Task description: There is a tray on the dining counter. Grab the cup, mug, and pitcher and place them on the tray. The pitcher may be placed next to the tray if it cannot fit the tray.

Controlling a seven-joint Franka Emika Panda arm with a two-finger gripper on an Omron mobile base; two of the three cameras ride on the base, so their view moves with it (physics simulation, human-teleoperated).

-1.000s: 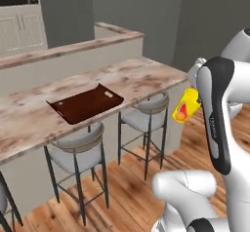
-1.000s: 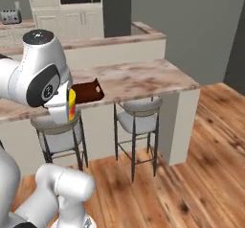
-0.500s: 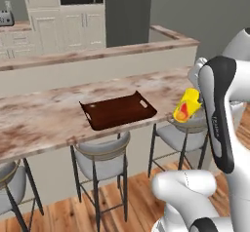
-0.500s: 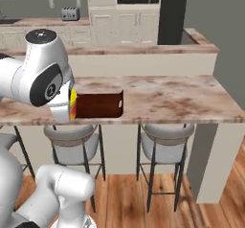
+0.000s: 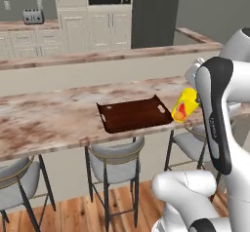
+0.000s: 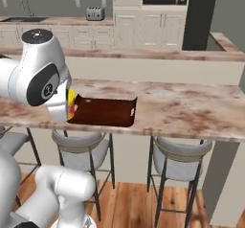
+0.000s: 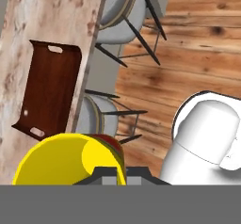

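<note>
My gripper [image 5: 191,98], clamped on the yellow cup [image 5: 185,106], holds it tilted in the air off the near edge of the dining counter [image 5: 49,121], with the empty tray [image 5: 134,114] lying ahead and to my left, long side along the counter's edge.

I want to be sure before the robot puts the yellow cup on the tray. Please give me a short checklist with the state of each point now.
1. Cup is held by the hand: ok, the cup sits at the shut fingers in the hand view.
2. Tray is free of things: ok, bare brown surface.
3. Tray lies flat on the counter: ok.
4. Cup is over the tray: not ok, it hangs beside the tray, off the counter's front edge.
5. Cup is upright: not ok, it leans in the left base view.
6. Stools are out of the way: ok, they stand below the counter.
</note>
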